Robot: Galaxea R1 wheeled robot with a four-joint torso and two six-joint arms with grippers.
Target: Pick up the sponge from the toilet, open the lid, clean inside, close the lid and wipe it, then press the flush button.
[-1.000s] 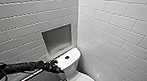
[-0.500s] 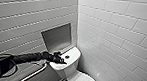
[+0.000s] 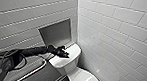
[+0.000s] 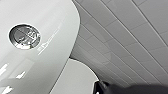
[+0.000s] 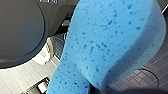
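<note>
1. left gripper (image 3: 63, 53): moved across and now above the toilet (image 3: 71, 69) tank top (image 3: 68, 58), at 10 o'clock of the closed lid (image 3: 86, 80); grip state we cannot tell.
2. flush button (image 4: 24, 36): close beneath it; we judge pressing is at hand.
3. sponge (image 5: 107, 47): grasped by the right gripper (image 5: 98, 89).

two walls of pale oblong tile with darker grout lines meet in a corner (image 3: 77, 23) just right of the head view's upper middle. the left wall (image 3: 21, 17) has a grey rectangular niche (image 3: 56, 32) recessed into it at centre left, close to the corner. the right wall (image 3: 120, 34) carries a soft sheen. a metal rail (image 3: 34, 71) slants across the lower left. the right wrist view shows dark floor tiles (image 5: 152, 62) and paler tiles (image 5: 17, 75).
</note>
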